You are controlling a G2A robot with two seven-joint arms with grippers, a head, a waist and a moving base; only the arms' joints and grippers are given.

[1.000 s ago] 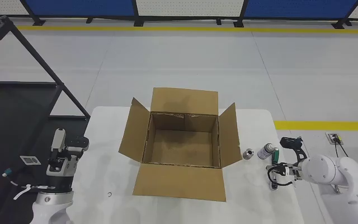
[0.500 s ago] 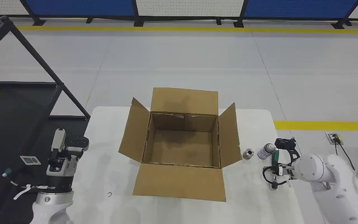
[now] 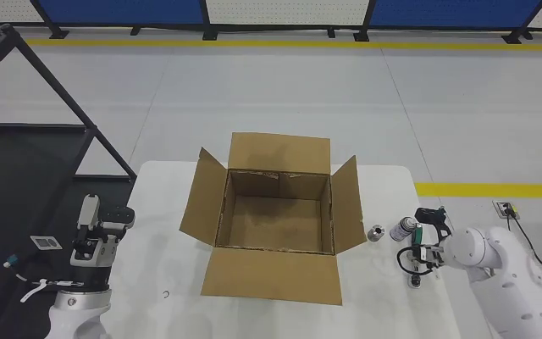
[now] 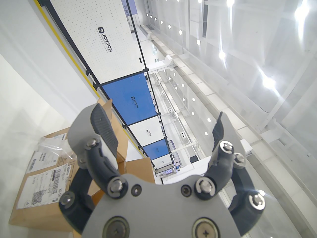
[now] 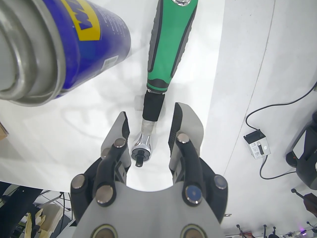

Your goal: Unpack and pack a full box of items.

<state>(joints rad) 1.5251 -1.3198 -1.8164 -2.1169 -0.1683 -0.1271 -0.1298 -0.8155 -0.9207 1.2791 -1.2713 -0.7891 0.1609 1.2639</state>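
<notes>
**Right wrist view.** The right end effector (image 5: 150,120) hangs low over the white surface (image 5: 62,125), its jaws partly open and empty. The ratchet (image 5: 163,58) lies flat there. Its chrome drive head sits between the two fingers and nearer one pad, though you cannot tell whether it touches. Its long axis runs straight out from the palm, with the green handle pointing away. The jaws therefore stand across the shaft, which suits closing on the neck. The blue spray can (image 5: 57,38) lies just beside the handle, clear of the fingers.

**Left wrist view.** The left end effector (image 4: 158,113) is wide open, holds nothing, and points up toward the ceiling. The cardboard box (image 4: 49,164) is beside it.

**Top view.** The box stands mid-surface with its flaps spread, and no contents are visible inside. The ratchet, the can and a small metal socket (image 3: 375,231) lie on the side of the box where the right arm works. The left arm is well apart from them, so assign the pick to the right arm. The right flap stands between the tool and the box opening.
</notes>
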